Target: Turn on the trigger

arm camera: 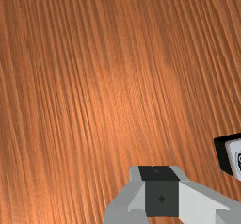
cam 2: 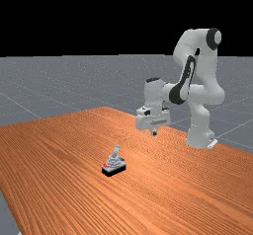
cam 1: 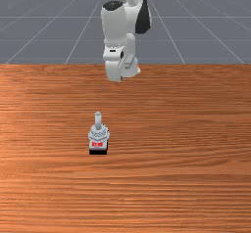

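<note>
- Trigger (cam 1: pixel 99 135) stands on the surface (cam 1: pixel 171 188), left of middle in the front view, well apart from the claw (cam 2: pixel 154 132)
- Whether the claw is open or closed, I can't tell
- I'd cross high, line up beside the grey lever (cam 1: pixel 98 120), then lower slowly; a fast low approach could shove the black base (cam 2: pixel 114 170)
- Pushing gently and squarely should move the lever without tipping anything
- Far view gives me the claw's height, hard to judge from the front, where the red marking (cam 1: pixel 97 144) faces me
- Wrist view adds a dark symbol (arm camera: pixel 239 161)
</note>
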You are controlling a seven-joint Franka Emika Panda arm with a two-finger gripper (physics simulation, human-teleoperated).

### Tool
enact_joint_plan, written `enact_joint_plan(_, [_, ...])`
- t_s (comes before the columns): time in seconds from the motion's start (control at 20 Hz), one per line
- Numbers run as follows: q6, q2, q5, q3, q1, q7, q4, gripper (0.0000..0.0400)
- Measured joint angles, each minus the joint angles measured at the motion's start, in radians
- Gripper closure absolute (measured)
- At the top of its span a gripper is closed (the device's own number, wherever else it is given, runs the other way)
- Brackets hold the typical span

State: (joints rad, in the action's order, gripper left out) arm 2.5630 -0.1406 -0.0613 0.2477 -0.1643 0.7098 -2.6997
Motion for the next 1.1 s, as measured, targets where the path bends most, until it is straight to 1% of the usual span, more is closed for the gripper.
enact_joint_plan(0.05, [-0.007, 0.029, -0.012, 0.003, -0.006, 0.026, 0.034, 0.0400])
enact_joint_plan(0.1, [-0.028, 0.082, -0.032, 0.006, -0.014, 0.113, 0.099, 0.0400])
enact_joint_plan(0.25, [-0.078, 0.218, -0.076, -0.007, -0.010, 0.197, 0.276, 0.0400])
enact_joint_plan(0.35, [-0.100, 0.277, -0.093, -0.013, -0.006, 0.191, 0.357, 0.0400])
enact_joint_plan(0.4, [-0.002, 0.278, -0.130, -0.018, -0.007, 0.162, 0.335, 0.0400])
enact_joint_plan(0.45, [0.001, 0.298, -0.140, -0.021, -0.005, 0.168, 0.360, 0.0400])
enact_joint_plan(0.5, [-0.038, 0.315, -0.128, -0.018, -0.006, 0.156, 0.393, 0.0400])
enact_joint_plan(0.55, [-0.075, 0.339, -0.025, 0.007, -0.032, 0.059, 0.421, 0.0400])
enact_joint_plan(0.65, [-0.039, 0.372, -0.020, 0.013, -0.041, 0.050, 0.417, 0.0400])
enact_joint_plan(0.7, [-0.025, 0.387, -0.065, -0.001, -0.028, 0.091, 0.416, 0.0400])
enact_joint_plan(0.75, [-0.012, 0.400, -0.078, -0.005, -0.026, 0.102, 0.415, 0.0400])
enact_joint_plan(0.8, [-0.012, 0.406, -0.107, -0.016, -0.015, 0.129, 0.415, 0.0400])
enact_joint_plan(0.85, [-0.011, 0.407, -0.130, -0.013, -0.016, 0.088, 0.414, 0.0400])
enact_joint_plan(0.9, [-0.012, 0.408, -0.132, -0.011, -0.011, 0.095, 0.415, 0.0400])
enact_joint_plan(0.95, [-0.046, 0.413, -0.219, -0.048, 0.039, 0.249, 0.430, 0.0400])
enact_joint_plan(1.0, [-0.079, 0.420, -0.276, -0.061, 0.069, 0.313, 0.444, 0.0400])
enact_joint_plan(1.05, [-0.089, 0.423, -0.291, -0.063, 0.082, 0.336, 0.449, 0.0400])
enact_joint_plan(1.1, [-0.069, 0.423, -0.264, -0.054, 0.076, 0.309, 0.448, 0.0400])
